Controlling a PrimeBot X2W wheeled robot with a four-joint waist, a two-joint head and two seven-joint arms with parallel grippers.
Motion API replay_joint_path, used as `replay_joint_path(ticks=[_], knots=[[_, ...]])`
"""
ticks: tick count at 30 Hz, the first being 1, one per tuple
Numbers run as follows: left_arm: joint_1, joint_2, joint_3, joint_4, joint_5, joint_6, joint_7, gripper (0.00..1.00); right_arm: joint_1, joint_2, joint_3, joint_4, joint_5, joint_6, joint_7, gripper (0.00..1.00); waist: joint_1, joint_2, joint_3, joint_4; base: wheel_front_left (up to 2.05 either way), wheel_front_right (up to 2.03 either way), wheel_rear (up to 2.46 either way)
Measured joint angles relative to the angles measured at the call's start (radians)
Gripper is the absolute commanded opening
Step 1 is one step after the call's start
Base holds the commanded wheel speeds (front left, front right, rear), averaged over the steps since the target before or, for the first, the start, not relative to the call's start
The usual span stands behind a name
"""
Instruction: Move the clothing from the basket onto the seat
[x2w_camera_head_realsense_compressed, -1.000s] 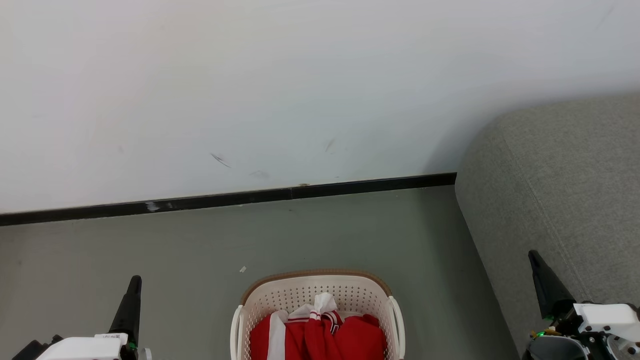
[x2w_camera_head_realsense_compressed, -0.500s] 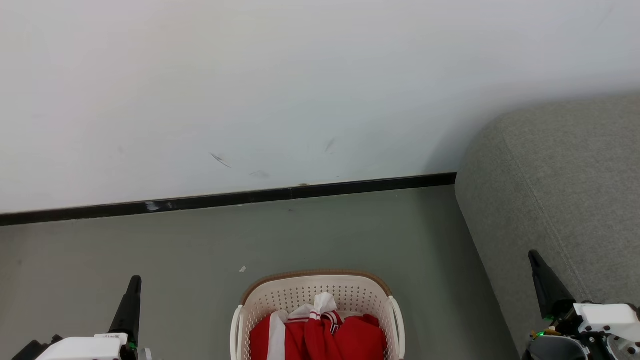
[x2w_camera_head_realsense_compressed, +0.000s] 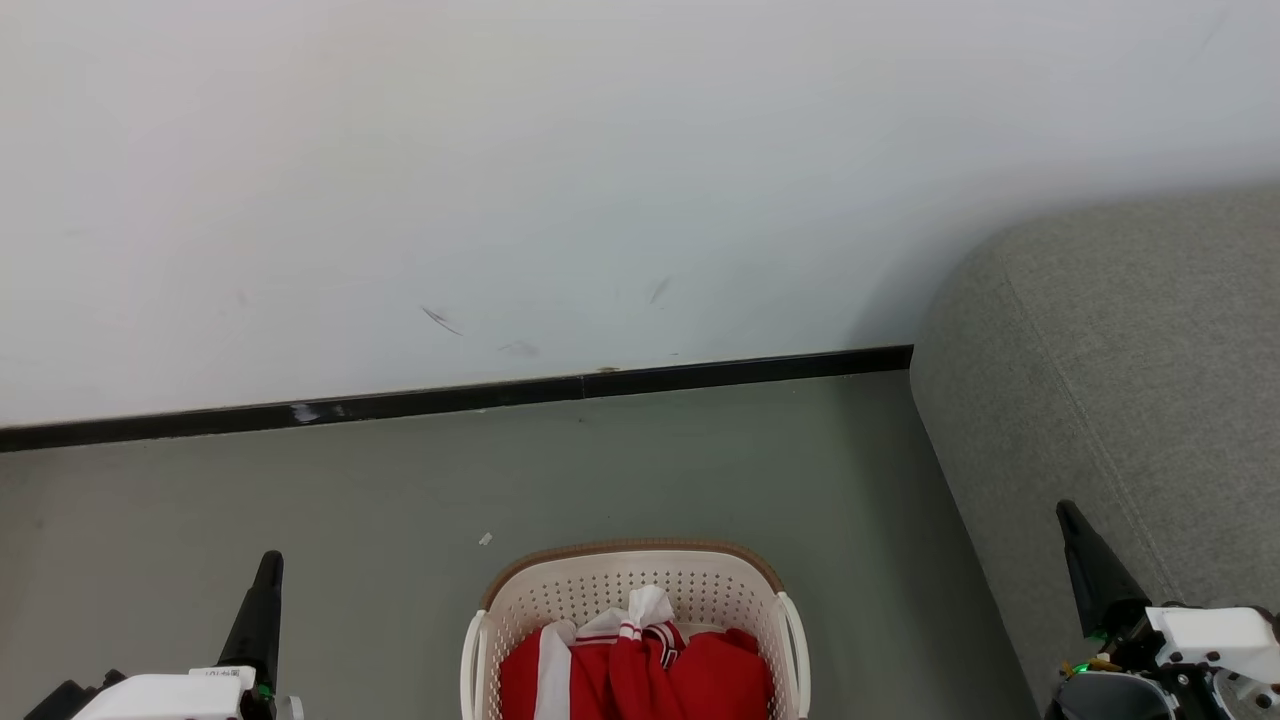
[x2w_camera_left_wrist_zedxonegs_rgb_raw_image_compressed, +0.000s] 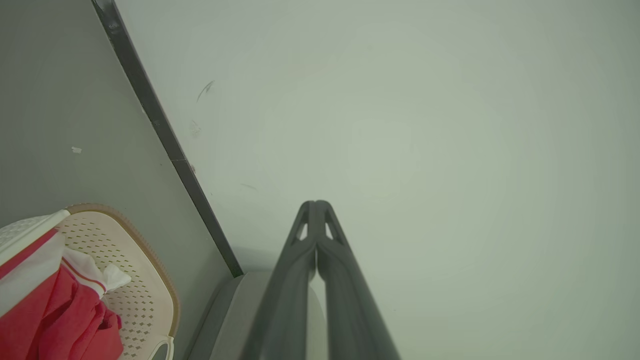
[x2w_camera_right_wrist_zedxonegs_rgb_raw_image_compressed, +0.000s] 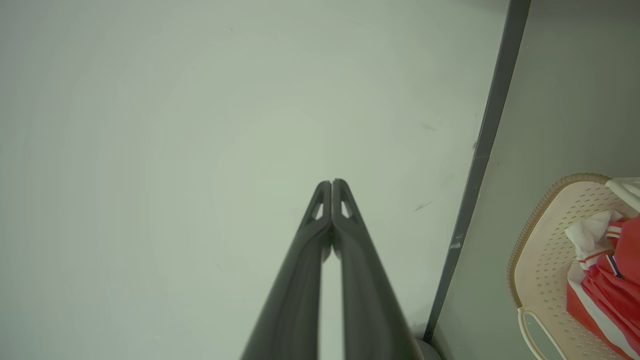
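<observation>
- Count: one basket (x2w_camera_head_realsense_compressed: 560, 592), one seat (x2w_camera_head_realsense_compressed: 1130, 350), two grippers, one small white scrap (x2w_camera_head_realsense_compressed: 485, 539) on the floor (x2w_camera_head_realsense_compressed: 300, 480).
- The clothing (x2w_camera_head_realsense_compressed: 640, 672) is a bunched red heap with white stripes and trim. How many garments it contains cannot be told.
- Clothing location: inside the basket, at 6 o'clock in the head view. None of it lies on the seat.
- Basket: cream, perforated wall, brown rim, two side handles visible. Its near part is cut off by the bottom edge of the head view.
- Seat: grey upholstered, rounded corner, one stitched seam visible. It occupies 3 to 4 o'clock, and its edge runs down well to the right of the basket's right handle with a wide strip of floor between.
- Left gripper (x2w_camera_head_realsense_compressed: 269, 562): at 7 o'clock, fingers pressed together, gripping nothing, well apart from the basket.
- Right gripper (x2w_camera_head_realsense_compressed: 1066, 512): at 4 o'clock, in front of the seat edge, fingers pressed together, gripping nothing.
- Open room: a broad band of floor lies from 9 to 12 o'clock of the basket, bounded by the dark skirting board (x2w_camera_head_realsense_compressed: 450, 398) under the pale wall (x2w_camera_head_realsense_compressed: 600, 150).
- The scrap lies at 10 o'clock of the basket, near the rim.
</observation>
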Motion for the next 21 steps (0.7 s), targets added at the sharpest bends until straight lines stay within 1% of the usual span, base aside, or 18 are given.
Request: replay_joint_path(ticks=[21], knots=[[0.000, -0.001, 0.001, 0.000, 0.000, 0.000, 0.000, 0.00, 0.000, 0.001, -0.001, 0.000, -0.001, 0.000, 0.000, 0.00, 0.0000, 0.0000, 0.000, 0.000, 0.00, 0.00, 0.00]])
